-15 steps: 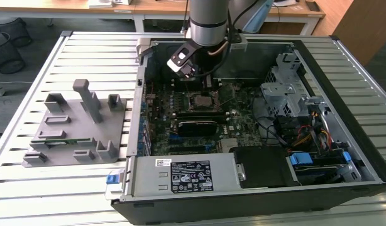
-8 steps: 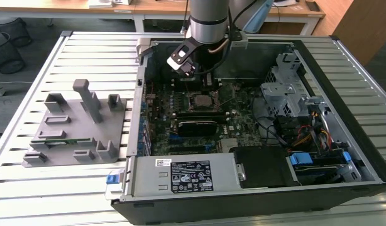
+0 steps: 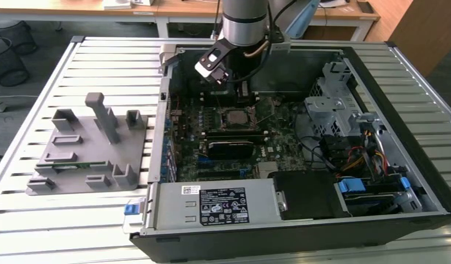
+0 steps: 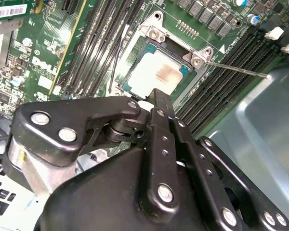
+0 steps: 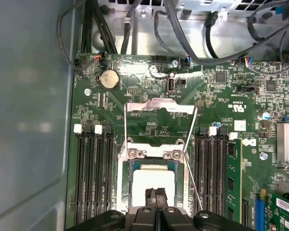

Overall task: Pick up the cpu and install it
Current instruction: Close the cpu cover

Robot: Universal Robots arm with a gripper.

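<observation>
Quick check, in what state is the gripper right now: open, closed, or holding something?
Gripper: closed, fingers together with nothing between them, tips over the cpu that lies in its socket.

You're looking at a white slatted metal table (image 3: 100,60) catching bright light on its left-hand slats in the exterior view. Behind it runs a wooden desk (image 3: 188,8) on white legs. A black mesh wastebasket (image 3: 5,63) stands on the dark grey floor (image 3: 49,30), and there's a wooden cabinet (image 3: 423,27) at the far corner.
</observation>
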